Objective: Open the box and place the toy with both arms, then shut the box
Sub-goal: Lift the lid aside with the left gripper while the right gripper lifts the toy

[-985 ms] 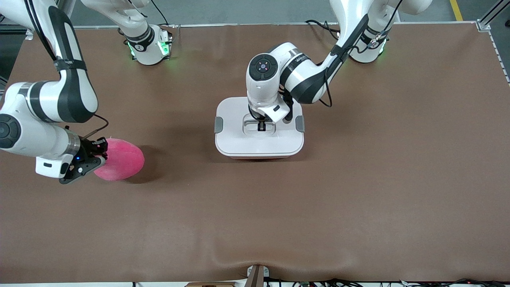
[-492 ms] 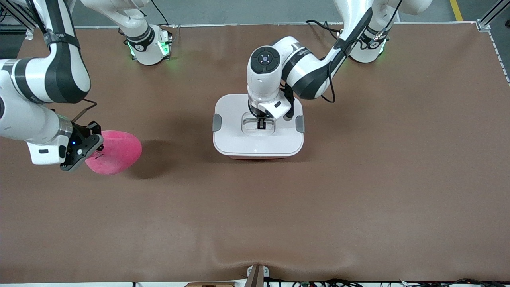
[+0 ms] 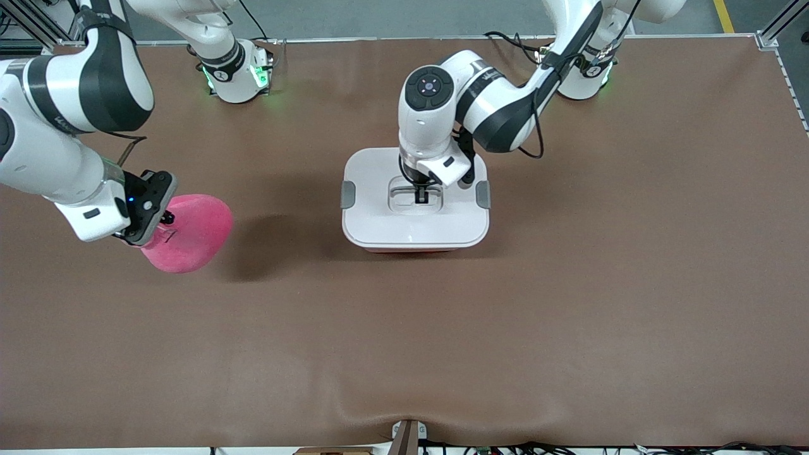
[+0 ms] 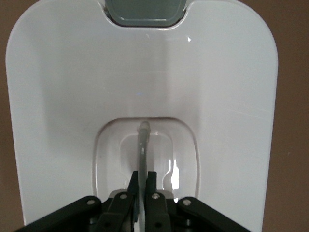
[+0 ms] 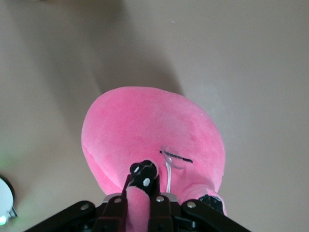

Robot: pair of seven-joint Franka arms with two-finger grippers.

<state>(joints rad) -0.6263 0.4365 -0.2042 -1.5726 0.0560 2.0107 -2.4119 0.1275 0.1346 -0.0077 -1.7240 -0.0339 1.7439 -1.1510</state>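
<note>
Two grasps are already made, but the main steps of the task are judged to be left. The box [image 3: 415,201] is placed near the middle of the tabletop [image 3: 569,303], and its white lid [image 4: 145,87] is lifted just off it. The left gripper [image 3: 419,193] is lowered into the recessed centre of the lid, and its jaws are pressed together on the thin upright handle [image 4: 143,145], as the left wrist view shows. The toy [image 3: 188,232] is found toward the right arm's end of the table, well apart from the box. It is held by the right gripper [image 3: 165,219], whose jaws are clamped on a small protruding part of the pink plush [image 5: 154,140]; in the right wrist view a shadow is seen under it, so it is judged to be lifted off the tabletop. What is left, as it appears: the lid must be moved clear, the toy carried over and put inside, and the box closed again.
</note>
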